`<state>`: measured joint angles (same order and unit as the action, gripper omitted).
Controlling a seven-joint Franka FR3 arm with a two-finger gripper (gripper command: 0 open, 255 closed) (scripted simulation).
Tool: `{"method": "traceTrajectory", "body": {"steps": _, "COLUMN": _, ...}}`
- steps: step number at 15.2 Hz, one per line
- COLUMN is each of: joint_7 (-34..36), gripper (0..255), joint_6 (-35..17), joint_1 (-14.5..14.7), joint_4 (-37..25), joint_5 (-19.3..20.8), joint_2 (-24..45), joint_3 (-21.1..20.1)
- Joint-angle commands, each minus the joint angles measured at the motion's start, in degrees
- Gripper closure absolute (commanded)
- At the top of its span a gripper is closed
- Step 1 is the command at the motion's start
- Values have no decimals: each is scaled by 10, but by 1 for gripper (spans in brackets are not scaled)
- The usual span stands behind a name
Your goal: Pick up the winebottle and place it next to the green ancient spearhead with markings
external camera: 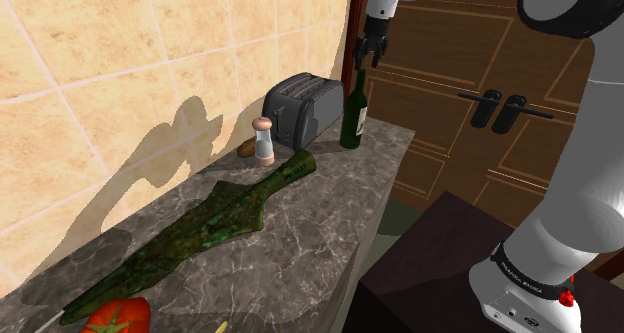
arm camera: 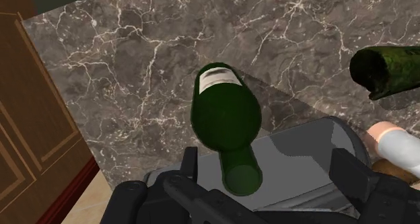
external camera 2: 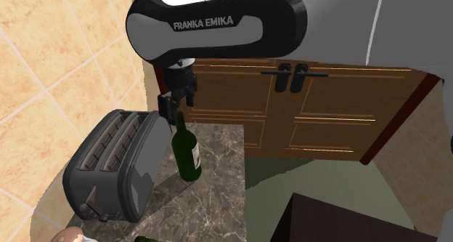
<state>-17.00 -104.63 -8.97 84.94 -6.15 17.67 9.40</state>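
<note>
A dark green wine bottle (external camera: 354,111) with a pale label stands upright on the marble counter (external camera: 310,241), beside the toaster, at the end nearest the wooden cabinet doors. My gripper (external camera: 366,53) hangs just above its neck, open, fingers on either side of the bottle top and not clasping it. The second exterior view has the gripper (external camera 2: 177,106) right over the bottle (external camera 2: 187,152). Looking down from the wrist, the bottle mouth (arm camera: 241,177) lies between my spread fingers (arm camera: 189,163). The green spearhead (external camera: 200,231) lies flat along the counter; its socket end (arm camera: 387,69) points toward the bottle.
A grey toaster (external camera: 300,106) stands against the tiled wall beside the bottle. A small white shaker (external camera: 263,141) stands between toaster and spearhead. A red tomato (external camera: 118,316) lies at the counter's near end. Wooden cabinet doors (external camera: 480,91) stand beyond the counter edge.
</note>
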Motion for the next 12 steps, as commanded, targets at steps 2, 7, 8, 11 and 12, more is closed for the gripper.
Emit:
{"method": "traceTrajectory", "body": {"steps": 2, "joint_7": -11, "gripper": 0, "joint_6": 9, "joint_1": -10, "joint_4": -59, "joint_5": -7, "joint_2": 50, "joint_3": 0}}
{"method": "traceTrajectory", "body": {"steps": 7, "joint_7": -12, "gripper": 0, "joint_6": -28, "joint_1": -8, "joint_4": -26, "joint_5": -8, "joint_2": 54, "joint_3": -1}}
{"method": "traceTrajectory", "body": {"steps": 8, "joint_7": -13, "gripper": 0, "joint_6": -35, "joint_1": -7, "joint_4": -20, "joint_5": -8, "joint_2": 55, "joint_3": -1}}
{"method": "traceTrajectory", "body": {"steps": 11, "joint_7": -13, "gripper": 0, "joint_6": -39, "joint_1": -7, "joint_4": -16, "joint_5": -8, "joint_2": 56, "joint_3": -1}}
{"method": "traceTrajectory", "body": {"steps": 12, "joint_7": -13, "gripper": 0, "joint_6": -39, "joint_1": -7, "joint_4": -16, "joint_5": -8, "joint_2": 56, "joint_3": -1}}
